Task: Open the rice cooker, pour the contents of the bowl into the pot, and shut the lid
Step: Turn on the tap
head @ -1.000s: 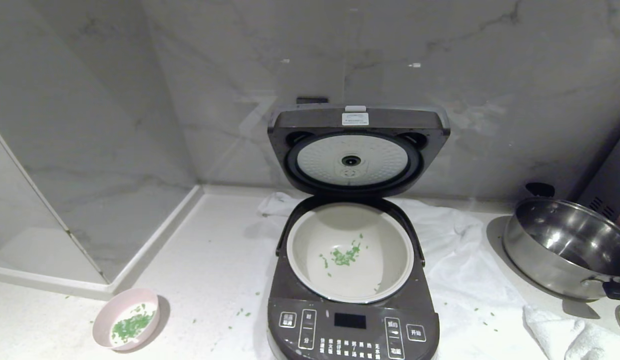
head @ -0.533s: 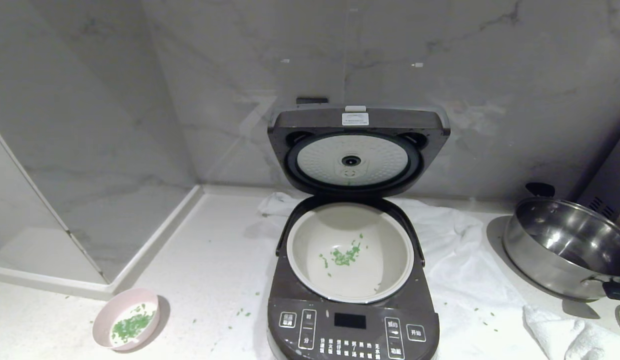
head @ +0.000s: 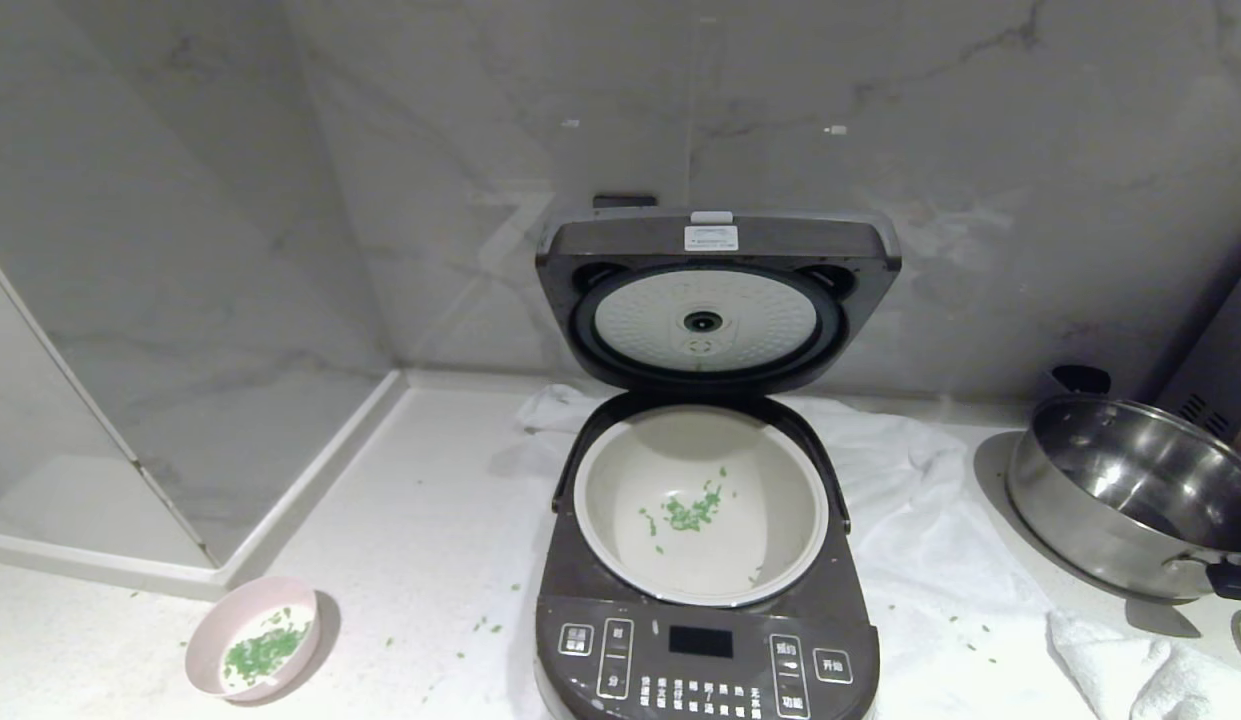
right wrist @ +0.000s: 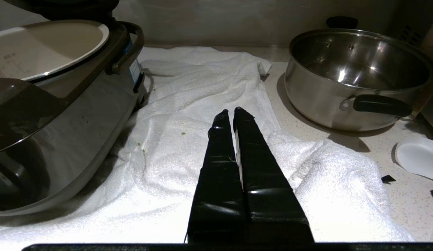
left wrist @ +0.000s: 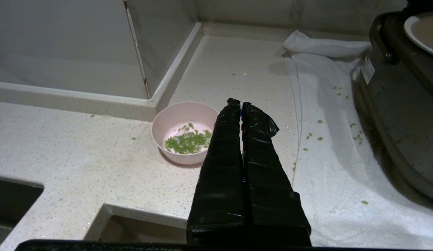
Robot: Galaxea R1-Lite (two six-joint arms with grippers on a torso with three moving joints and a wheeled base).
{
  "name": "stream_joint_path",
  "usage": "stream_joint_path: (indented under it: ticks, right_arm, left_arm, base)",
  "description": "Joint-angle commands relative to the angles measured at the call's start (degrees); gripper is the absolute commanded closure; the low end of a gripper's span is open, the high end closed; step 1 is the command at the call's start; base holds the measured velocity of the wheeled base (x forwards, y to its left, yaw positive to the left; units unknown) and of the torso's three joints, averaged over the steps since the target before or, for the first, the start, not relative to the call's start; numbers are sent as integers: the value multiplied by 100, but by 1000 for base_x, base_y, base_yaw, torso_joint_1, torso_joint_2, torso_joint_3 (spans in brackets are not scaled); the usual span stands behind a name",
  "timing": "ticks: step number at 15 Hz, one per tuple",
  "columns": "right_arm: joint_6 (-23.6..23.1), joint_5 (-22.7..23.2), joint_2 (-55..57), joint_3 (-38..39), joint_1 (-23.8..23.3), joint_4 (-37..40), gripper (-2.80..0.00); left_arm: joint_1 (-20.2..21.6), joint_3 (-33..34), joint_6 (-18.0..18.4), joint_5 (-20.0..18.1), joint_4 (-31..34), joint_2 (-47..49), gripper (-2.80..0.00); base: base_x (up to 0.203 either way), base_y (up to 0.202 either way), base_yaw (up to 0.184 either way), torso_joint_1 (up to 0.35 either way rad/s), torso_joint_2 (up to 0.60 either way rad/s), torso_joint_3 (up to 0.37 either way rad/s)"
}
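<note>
The dark rice cooker [head: 707,655] stands in the middle of the counter with its lid [head: 717,300] raised upright. Inside, the white pot [head: 700,505] holds a few green bits [head: 692,512]. The pale pink bowl [head: 252,637] sits at the front left with green contents [head: 265,650] in it. In the left wrist view the bowl [left wrist: 179,122] lies just beyond my left gripper [left wrist: 240,103], which is shut and empty above the counter. My right gripper [right wrist: 230,111] is shut and empty over the white towel, beside the cooker [right wrist: 62,111]. Neither arm shows in the head view.
A white towel [head: 930,520] lies under and right of the cooker. A steel pan [head: 1130,490] with black handles stands at the right, before a grey appliance [head: 1225,370]. Green bits are scattered on the counter [head: 430,560]. A raised ledge [head: 310,480] bounds the left.
</note>
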Motion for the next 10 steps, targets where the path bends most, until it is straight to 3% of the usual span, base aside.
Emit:
stream_joint_path:
  ticks: [1,10]
  right_arm:
    - [-1,2,-2,1,2,0,0]
    - [-10,2,-2,1,2,0,0]
  left_arm:
    - [10,23,37,9,-5,145,0]
    - [-7,-26,-130,26,30,-180,0]
  base:
    - [0,0,0,0,0,0]
    - [0,0,0,0,0,0]
